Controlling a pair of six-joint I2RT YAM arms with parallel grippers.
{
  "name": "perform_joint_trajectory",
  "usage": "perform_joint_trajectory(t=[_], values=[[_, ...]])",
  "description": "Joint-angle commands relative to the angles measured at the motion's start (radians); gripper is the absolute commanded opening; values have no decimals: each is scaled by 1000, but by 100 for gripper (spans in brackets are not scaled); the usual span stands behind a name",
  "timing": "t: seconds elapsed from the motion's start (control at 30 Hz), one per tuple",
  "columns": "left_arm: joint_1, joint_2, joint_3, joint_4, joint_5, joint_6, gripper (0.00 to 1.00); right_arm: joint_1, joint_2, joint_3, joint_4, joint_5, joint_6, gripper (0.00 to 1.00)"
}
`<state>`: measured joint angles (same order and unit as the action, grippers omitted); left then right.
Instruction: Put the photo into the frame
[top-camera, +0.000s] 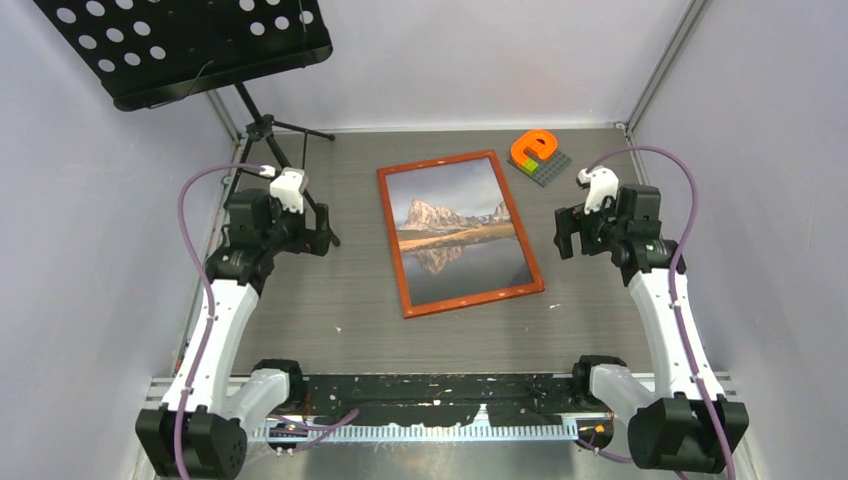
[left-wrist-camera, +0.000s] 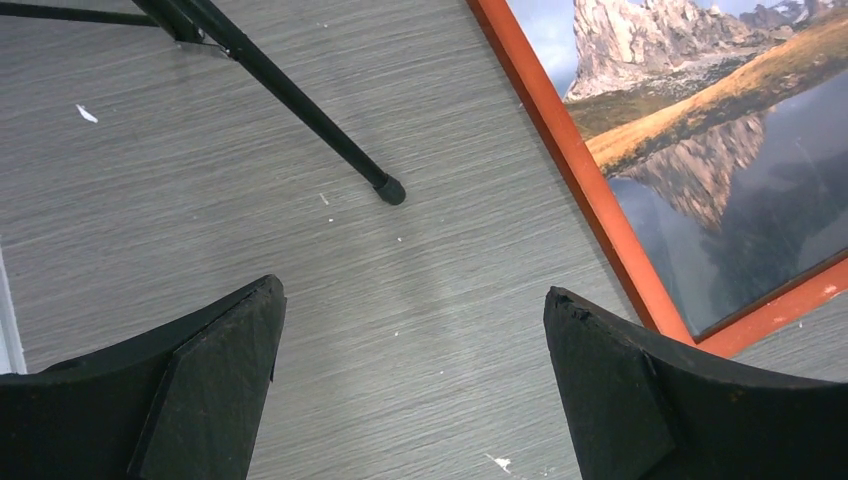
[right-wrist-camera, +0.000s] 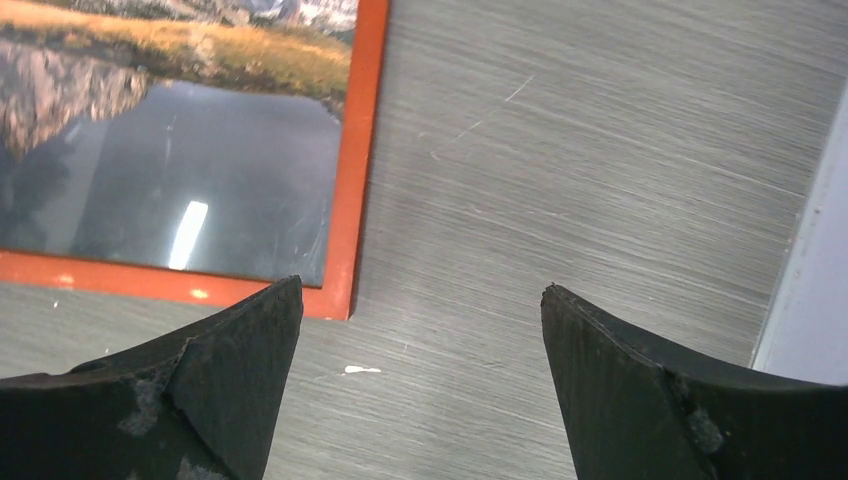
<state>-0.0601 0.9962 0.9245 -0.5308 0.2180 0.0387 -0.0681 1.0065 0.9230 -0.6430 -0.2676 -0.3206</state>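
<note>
Centrally on the desk (top-camera: 350, 300) lay the frame (top-camera: 474, 301), skewed to the desk's edges, with the photo (top-camera: 460, 232) seated inside its border. The left gripper (left-wrist-camera: 410, 300) and right gripper (right-wrist-camera: 420, 295) hovered either side, fingers spread wide, grasping nothing.
</note>
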Motion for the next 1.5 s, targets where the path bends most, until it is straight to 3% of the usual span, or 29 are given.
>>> perform_joint_trajectory(t=[0.0, 0.47, 0.67, 1.03, 1.47], values=[[26, -87, -30, 72, 37, 20, 100, -27, -51, 1, 89, 34, 75, 95], [30, -216, -36, 115, -27, -22, 100, -54, -185, -50, 195, 106, 152, 95], [29, -208, -53, 138, 35, -87, 100, -52, -206, -55, 191, 119, 121, 95], [30, -314, -265, 390, -13, -89, 99, -54, -293, -103, 232, 114, 81, 95], [30, -246, -253, 351, -27, -69, 100, -53, -302, -125, 233, 171, 51, 95]])
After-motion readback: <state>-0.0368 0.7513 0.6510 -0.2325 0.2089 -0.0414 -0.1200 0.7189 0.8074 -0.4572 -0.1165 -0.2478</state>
